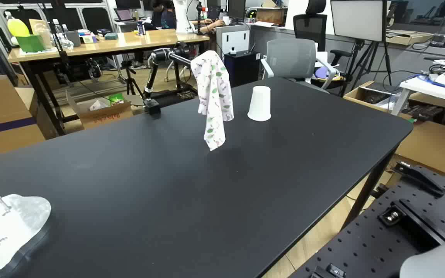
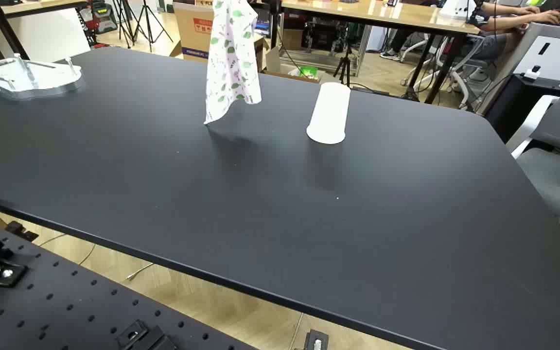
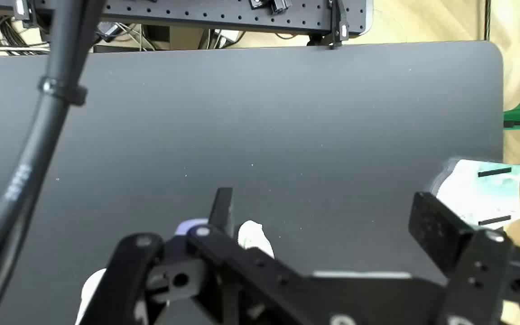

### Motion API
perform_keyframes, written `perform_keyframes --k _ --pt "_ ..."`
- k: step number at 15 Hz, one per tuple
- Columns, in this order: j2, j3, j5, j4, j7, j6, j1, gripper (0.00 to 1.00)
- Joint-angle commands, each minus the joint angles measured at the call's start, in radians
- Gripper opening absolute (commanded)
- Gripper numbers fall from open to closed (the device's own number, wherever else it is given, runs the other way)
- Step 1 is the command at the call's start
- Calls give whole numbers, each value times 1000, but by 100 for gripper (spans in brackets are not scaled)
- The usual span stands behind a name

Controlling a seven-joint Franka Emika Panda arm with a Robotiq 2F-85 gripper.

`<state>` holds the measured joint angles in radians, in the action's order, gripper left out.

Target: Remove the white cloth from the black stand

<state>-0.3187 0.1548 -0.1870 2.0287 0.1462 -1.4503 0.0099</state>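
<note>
The white cloth with green leaf prints [image 1: 214, 96] hangs from the end of a black stand [image 1: 160, 58] clamped at the table's edge. The cloth also hangs in an exterior view [image 2: 232, 58], its lower tip just over the table, where the stand does not show. In the wrist view a white patch, seemingly part of the cloth [image 3: 253, 237], shows beside the left finger, partly hidden by the gripper. My gripper [image 3: 327, 214] is open, with nothing between its fingertips. It is out of view in both exterior views. A small purple piece behind the left finger is unclear.
A white cup [image 1: 260, 103] stands upside down beside the cloth, also in an exterior view [image 2: 329, 114] and partly hidden in the wrist view [image 3: 89, 293]. A white board with pegs [image 1: 14, 224] lies at the far end of the black table [image 1: 207, 216]. A pegboard base [image 2: 66, 306] borders the table.
</note>
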Motion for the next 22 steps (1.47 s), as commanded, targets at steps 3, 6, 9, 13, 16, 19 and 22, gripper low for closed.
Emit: perform_keyframes --k 3,6,9,13,16,19,22 --pt "3 -21 -5 4 7 3 -24 100" --pt "7 -21 -5 7 7 3 -24 100" --pt "12 -21 -5 8 7 4 -25 100" --pt "18 -21 -5 10 8 4 -25 100" --pt "38 -28 14 5 -7 -25 -27 100" --pt "81 -31 30 -7 -16 -81 -30 100" --pt "112 -36 42 -15 -1 -124 -26 100"
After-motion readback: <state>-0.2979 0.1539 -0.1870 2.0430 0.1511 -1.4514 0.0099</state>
